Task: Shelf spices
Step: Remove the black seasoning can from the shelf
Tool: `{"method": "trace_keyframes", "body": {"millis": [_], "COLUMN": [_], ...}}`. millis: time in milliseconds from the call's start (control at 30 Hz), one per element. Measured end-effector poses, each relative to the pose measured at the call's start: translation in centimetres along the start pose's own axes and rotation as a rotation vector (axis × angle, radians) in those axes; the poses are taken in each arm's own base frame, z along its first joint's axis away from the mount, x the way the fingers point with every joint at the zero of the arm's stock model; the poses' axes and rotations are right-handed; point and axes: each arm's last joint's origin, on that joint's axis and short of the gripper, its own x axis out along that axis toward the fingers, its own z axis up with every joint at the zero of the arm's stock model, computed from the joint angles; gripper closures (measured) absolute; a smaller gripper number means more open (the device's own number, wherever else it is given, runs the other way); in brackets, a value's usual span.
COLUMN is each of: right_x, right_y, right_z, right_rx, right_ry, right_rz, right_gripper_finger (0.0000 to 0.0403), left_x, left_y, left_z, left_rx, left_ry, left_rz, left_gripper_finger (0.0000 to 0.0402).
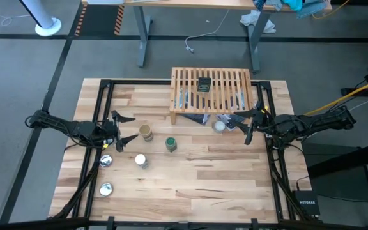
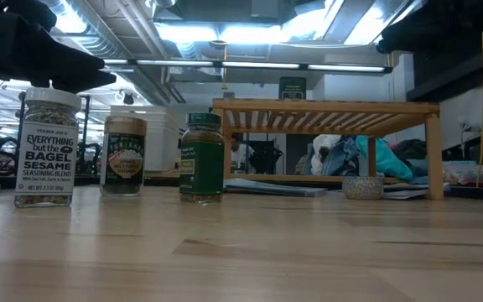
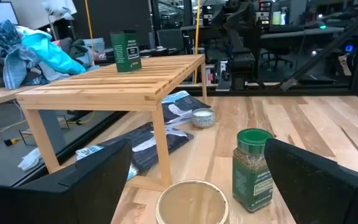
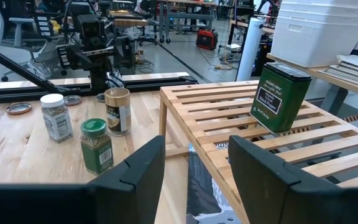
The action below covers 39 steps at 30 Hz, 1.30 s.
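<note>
The shelf [image 1: 211, 91] fills the table's upper centre; three jars [image 1: 147, 133] cluster at centre-left, silver discs [image 1: 106, 161] lower left; the lower right lies open.

Dk green tin [image 4: 281, 96], green-lid jar [image 1: 170, 144], white-cap jar [image 1: 141, 160], lt wood shelf [image 1: 225, 96]

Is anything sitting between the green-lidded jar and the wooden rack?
No. In the high view, only bare tabletop separates the green-lidded jar from the rack.
</note>
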Motion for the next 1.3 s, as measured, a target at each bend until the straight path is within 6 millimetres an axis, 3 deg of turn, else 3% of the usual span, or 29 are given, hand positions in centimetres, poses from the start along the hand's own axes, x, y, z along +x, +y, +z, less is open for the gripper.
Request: {"method": "trace_keyframes", "body": {"millis": [433, 567, 733, 967, 1300], "right_x": [0.1, 1.3, 4.5, 7.9, 10.2], "right_y": [-0.1, -0.6, -1.9, -6.0, -12.6], "right_z": [1.3, 1.2, 0.6, 0.3, -0.1], "right_rx": [-0.101, -0.111, -0.130, -0.179, -0.090], "right_ry": [-0.111, -0.088, -0.027, -0.012, -0.022], "right_rz": [-0.048, -0.217, -0.321, -0.357, -0.106], "right_gripper_finger": [0.0221, 0.0221, 0.0221, 0.0221, 0.0221], "left_x": [0.0, 0.0, 0.0, 0.0, 0.0], "left_y": [0.0, 0.0, 0.0, 0.0, 0.0], "left_z": [0.0, 0.0, 0.0, 0.0, 0.0], "left_rx": [-0.003, -0.008, -0.008, -0.007, -0.006], "left_ry": [0.001, 0.001, 0.002, 0.002, 0.002], "left_rz": [0.000, 0.000, 0.000, 0.000, 0.000], "left_gripper_finger": [0.0041, 0.0041, 0.0041, 0.0041, 0.0041]}}
